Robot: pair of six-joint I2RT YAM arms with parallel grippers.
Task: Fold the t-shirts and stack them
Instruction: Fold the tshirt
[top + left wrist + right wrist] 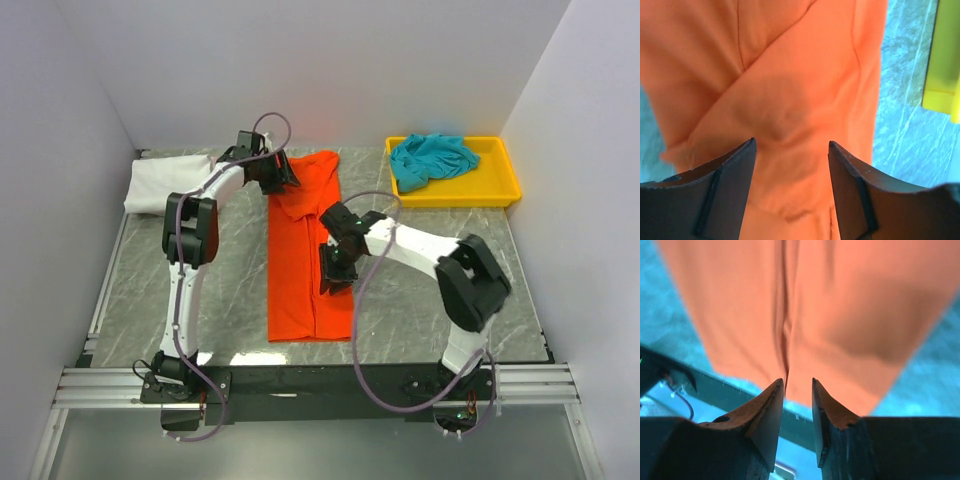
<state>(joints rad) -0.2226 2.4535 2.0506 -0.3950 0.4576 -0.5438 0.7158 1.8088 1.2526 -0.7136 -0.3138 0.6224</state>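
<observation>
The orange-red t-shirt (pixel 300 260) lies flat down the middle of the table, folded lengthwise into a long strip. My left gripper (pixel 283 176) hovers over its far collar end, jaws wide open and empty; the left wrist view shows creased orange cloth (pixel 790 90) between and beyond the left gripper (pixel 791 142). My right gripper (pixel 335 272) is above the strip's right edge near its middle. In the right wrist view the right gripper (pixel 797 380) is open by a narrow gap, nothing in it, above the shirt's near end (pixel 830 315). The white t-shirt (pixel 165 185) lies folded at far left. The teal t-shirt (pixel 430 158) lies crumpled in the tray.
A yellow plastic tray (pixel 500 190) stands at the far right of the table; its corner shows in the left wrist view (pixel 942 55). White walls enclose the table on three sides. The table's front rail (pixel 740 390) runs just below the shirt's hem.
</observation>
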